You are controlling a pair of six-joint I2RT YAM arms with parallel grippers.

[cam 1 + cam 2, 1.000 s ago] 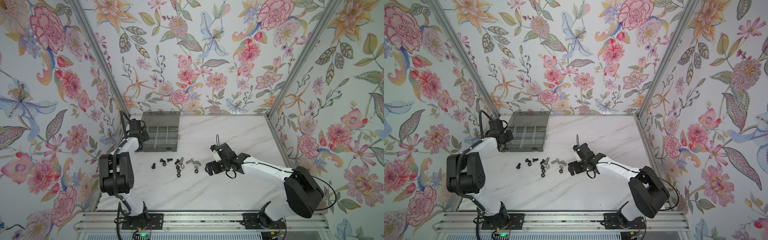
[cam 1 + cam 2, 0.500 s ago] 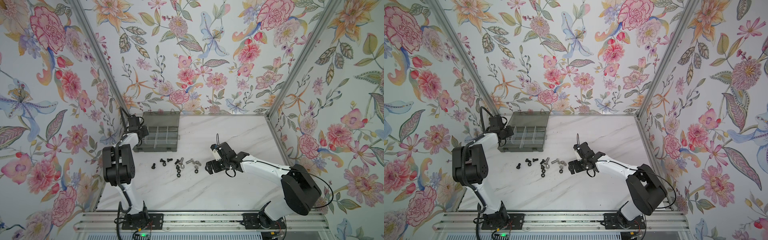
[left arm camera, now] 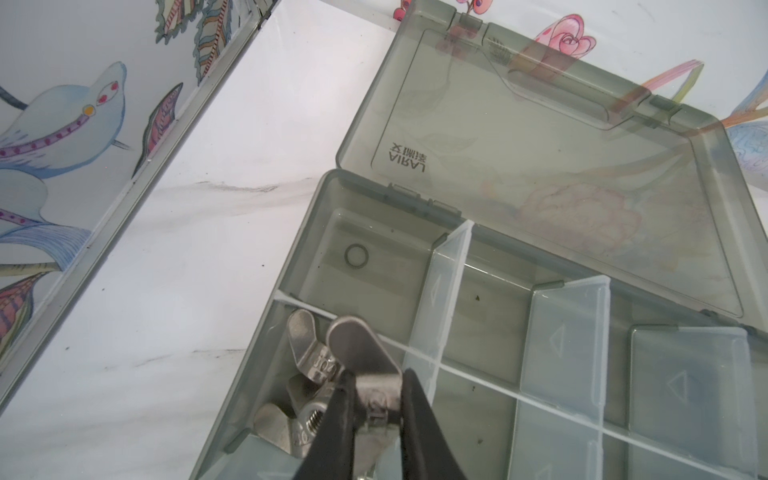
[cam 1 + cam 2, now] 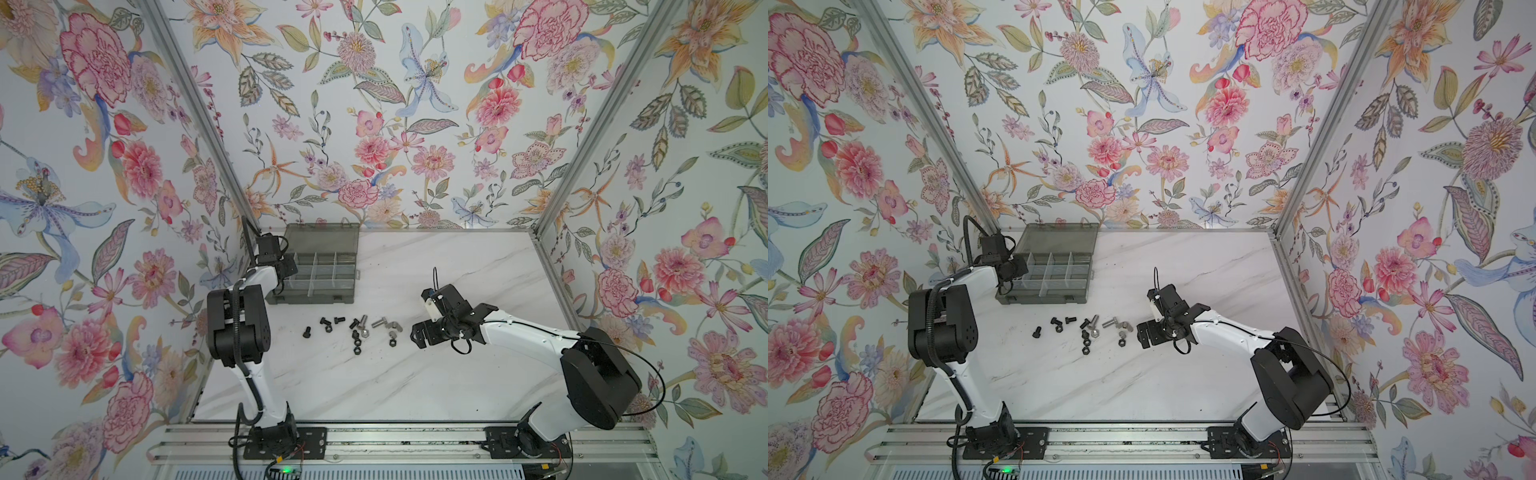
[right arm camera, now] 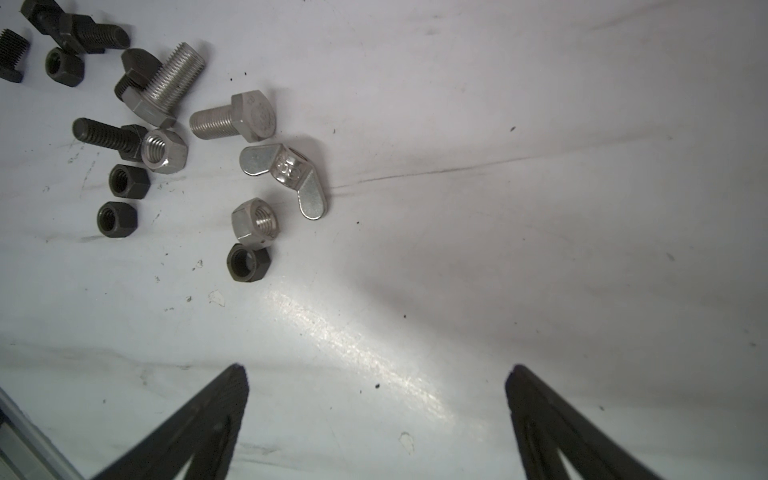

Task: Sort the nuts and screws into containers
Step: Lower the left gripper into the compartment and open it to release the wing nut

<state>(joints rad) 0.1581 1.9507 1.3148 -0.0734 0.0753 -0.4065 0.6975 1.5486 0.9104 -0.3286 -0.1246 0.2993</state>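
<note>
Left arm (image 4: 261,277) extended, jaws pinched narrow, right arm (image 4: 523,334) low, jaws wide

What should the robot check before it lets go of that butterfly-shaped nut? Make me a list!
1. Is the lid of the box open: ok.
2. Is the left gripper shut on the wing nut: ok.
3. Does the cell under it hold the same kind: ok, two wing nuts lie there.
4. How high the nut hangs over the cell floor: cannot tell.
5. Is the right gripper open and empty: ok.
6. Is the table cleared: not ok, screws and nuts lie loose.
</note>
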